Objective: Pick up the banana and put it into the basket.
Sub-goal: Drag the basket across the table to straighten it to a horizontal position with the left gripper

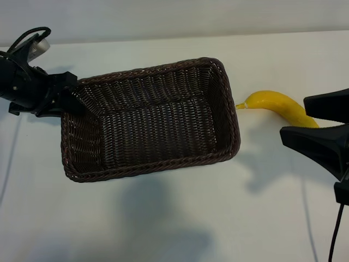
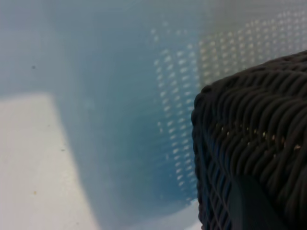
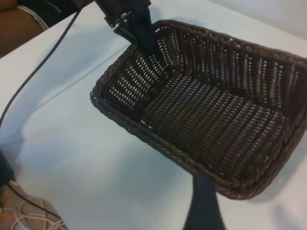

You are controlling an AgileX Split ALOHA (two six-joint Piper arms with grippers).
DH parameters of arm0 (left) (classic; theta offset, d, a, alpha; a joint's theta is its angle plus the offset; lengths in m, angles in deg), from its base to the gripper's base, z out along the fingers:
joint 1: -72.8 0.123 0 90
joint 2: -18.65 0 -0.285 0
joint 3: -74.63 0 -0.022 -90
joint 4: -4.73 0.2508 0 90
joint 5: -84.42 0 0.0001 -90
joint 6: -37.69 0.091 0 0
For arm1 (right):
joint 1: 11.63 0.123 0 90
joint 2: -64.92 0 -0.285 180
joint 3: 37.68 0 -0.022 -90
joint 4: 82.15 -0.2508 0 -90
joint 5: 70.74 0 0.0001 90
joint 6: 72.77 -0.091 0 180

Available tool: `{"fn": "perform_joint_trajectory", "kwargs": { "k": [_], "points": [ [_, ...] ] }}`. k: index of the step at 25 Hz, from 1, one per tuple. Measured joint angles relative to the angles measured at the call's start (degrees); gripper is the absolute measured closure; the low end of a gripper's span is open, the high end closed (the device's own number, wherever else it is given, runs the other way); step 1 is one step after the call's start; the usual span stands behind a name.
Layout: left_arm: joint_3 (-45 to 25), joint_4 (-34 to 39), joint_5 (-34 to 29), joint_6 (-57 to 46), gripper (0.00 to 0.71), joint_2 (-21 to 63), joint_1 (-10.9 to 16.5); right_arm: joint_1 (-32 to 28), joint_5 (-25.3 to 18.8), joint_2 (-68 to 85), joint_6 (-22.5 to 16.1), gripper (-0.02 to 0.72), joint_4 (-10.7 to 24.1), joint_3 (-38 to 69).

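The dark brown wicker basket (image 1: pixel 147 166) hangs tilted in the middle of the exterior view, and its shadow falls well below it on the table. My left gripper (image 1: pixel 68 97) is shut on the rim at the basket's left end. In the left wrist view the weave (image 2: pixel 254 139) fills one side, with one dark finger (image 2: pixel 249 206) pressed against it. The yellow banana (image 1: pixel 272 101) lies on the table right of the basket, pale stem tip toward it. My right gripper (image 1: pixel 294 117) stands open over the banana's far end, holding nothing. The right wrist view shows the basket (image 3: pixel 158 143) and one finger (image 3: pixel 204 206), not the banana.
The white table (image 1: pixel 163 229) stretches in front of the basket. A black cable (image 1: pixel 332 240) hangs from the right arm. Another cable (image 3: pixel 43 62) crosses the table behind the left arm, and pale cords (image 3: pixel 24 211) lie at the table's edge.
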Motion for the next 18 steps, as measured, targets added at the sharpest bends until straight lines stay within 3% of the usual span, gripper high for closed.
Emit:
{"fn": "perform_joint_trajectory", "kwargs": {
  "k": [6, 12, 18],
  "points": [
    [4.57, 1.56, -2.93, -2.02, 0.517, -1.65, -2.49, 0.0, -0.4, -1.17, 0.0, 0.178, 0.0, 0.0],
    [10.1, 11.62, -5.33, -14.0, 0.517, -4.45, -8.15, 0.0, -0.63, -1.22, 0.0, 0.178, 0.0, 0.0],
    [11.59, 16.8, -6.45, -19.52, 0.517, -5.16, -10.09, 0.0, -0.65, -1.22, 0.0, 0.178, 0.0, 0.0]
  ]
}}
